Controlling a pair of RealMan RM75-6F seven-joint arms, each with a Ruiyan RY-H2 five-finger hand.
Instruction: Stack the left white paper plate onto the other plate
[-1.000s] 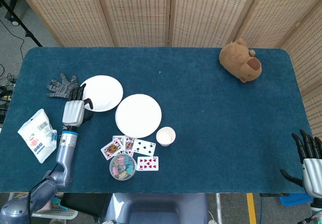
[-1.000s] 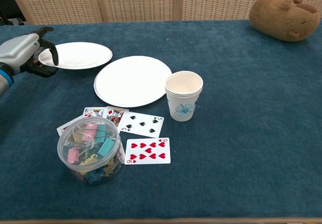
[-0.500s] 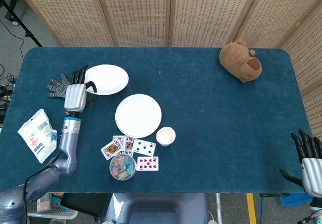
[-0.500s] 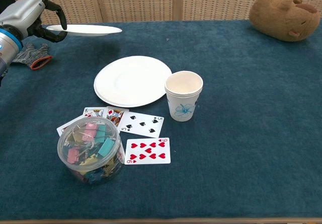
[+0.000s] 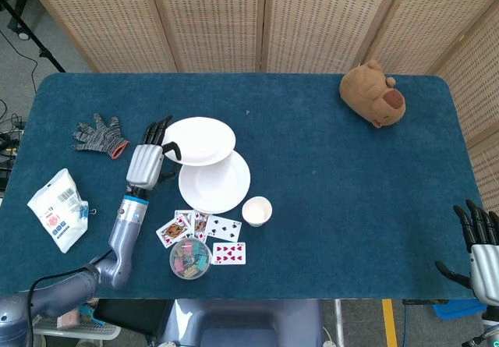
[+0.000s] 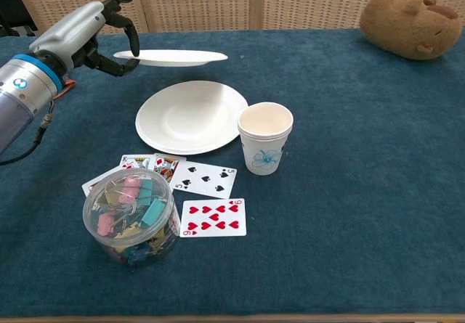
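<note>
Views: your head view shows the whole tabletop [image 5: 327, 175], with the knit glove [image 5: 99, 136] and the white packet [image 5: 59, 208] at the left edge and your right hand [image 5: 482, 253] low by the right edge; the chest view shows of these three only a bit of the glove. The chest view alone shows that the carried plate [image 6: 173, 57] is in the air, level, clear of the plate beneath.
Change: a second ago the carried plate [image 5: 198, 140] was at the tabletop's left by the glove; half a second ago it was lifted there; now it has travelled right and its near edge overlaps the far rim of the other plate [image 5: 214, 179] in the head view.
Left hand: your left hand [image 5: 146, 164] holds the carried plate by its left rim, a finger over the top and the thumb under, as the chest view [image 6: 102, 34] shows.
Right hand: fingers straight and apart, holding nothing, well apart from the plates.
Other plate: flat on the tabletop [image 6: 192, 116], just beside the paper cup [image 6: 265, 137].
Nearby: playing cards [image 6: 196, 192] and a tub of clips [image 6: 131, 216] lie in front of it; a plush toy [image 5: 373, 93] sits at the far right.
</note>
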